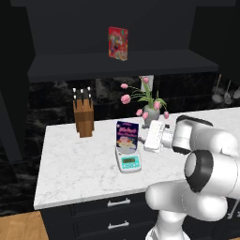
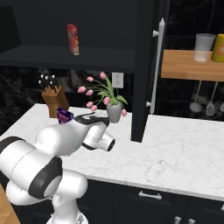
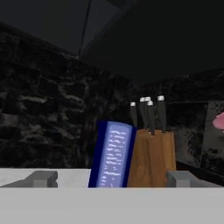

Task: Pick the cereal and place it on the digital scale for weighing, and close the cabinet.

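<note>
1. The upright dark-blue cardboard cereal box with pink lettering (image 1: 127, 137) stands on the small flat light-grey digital scale with a teal display (image 1: 129, 161), on the white marbled counter (image 1: 75, 164). I judge the placing step done.

2. My pincer (image 3: 111, 177) is spread wide: in the hand view its two dark tips stand far apart at five and seven o'clock, with the box's narrow blue side between them but beyond them, untouched. Nothing is pinched.

3. Handling, as judgement: the box should be light, stiff along its edges, yielding on its broad faces and easily tipped, being tall on a small platform. If it needs regripping, I would take it across the narrow sides at mid-height, gently.

4. The large black wall cabinet (image 2: 100, 26) is open, with a red cereal box (image 1: 118, 43) on its shelf at twelve o'clock from the scale. Closing it remains.

5. The right base view shows the cabinet door (image 2: 146, 70) edge-on with its long silver bar handle (image 2: 158, 65); the left base view does not.

6. The left base view shows the scale's display and the box front, which the arm mostly hides in the right base view.

7. A wooden knife block (image 1: 84, 116) sits at ten o'clock from the scale, a vase of pink tulips (image 1: 149, 107) at one o'clock.
</note>
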You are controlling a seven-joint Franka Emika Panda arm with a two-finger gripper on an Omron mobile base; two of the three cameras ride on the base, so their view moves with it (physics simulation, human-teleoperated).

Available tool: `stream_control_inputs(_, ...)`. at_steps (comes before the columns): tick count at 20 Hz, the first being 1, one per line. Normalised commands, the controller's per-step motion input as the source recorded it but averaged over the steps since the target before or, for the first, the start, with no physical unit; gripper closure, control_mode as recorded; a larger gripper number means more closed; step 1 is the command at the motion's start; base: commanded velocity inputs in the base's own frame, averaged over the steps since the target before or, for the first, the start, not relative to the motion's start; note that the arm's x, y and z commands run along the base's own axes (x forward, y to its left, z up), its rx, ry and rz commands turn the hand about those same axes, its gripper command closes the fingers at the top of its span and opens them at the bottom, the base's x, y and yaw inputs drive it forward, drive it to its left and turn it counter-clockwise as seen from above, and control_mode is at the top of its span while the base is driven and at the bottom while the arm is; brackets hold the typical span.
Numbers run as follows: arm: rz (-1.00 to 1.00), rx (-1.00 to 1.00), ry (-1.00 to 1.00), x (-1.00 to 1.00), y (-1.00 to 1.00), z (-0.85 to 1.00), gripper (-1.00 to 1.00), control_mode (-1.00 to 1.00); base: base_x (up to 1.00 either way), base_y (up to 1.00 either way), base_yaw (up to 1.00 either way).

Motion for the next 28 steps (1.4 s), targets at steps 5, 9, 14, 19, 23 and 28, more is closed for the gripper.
stream_control_inputs(5,-0.03,0.15,-0.21,-0.47,-0.64,0.31,-1.00,-1.00,0.00,0.00,0.00)
stream_control_inputs(9,0.00,0.08,-0.19,-0.67,-0.49,0.62,-1.00,-1.00,0.00,0.00,0.00)
stream_control_inputs(14,0.00,0.01,-0.13,-0.59,-0.58,0.81,-1.00,-1.00,0.00,0.00,0.00)
stream_control_inputs(19,0.00,0.01,0.00,-0.43,-0.70,0.71,-1.00,-1.00,0.00,0.00,0.00)
stream_control_inputs(23,0.00,0.24,0.00,-0.29,-0.46,0.41,-1.00,-1.00,0.00,0.00,0.00)
stream_control_inputs(28,-0.01,0.52,-0.13,-0.32,-0.55,0.06,-1.00,-1.00,0.00,0.00,0.00)
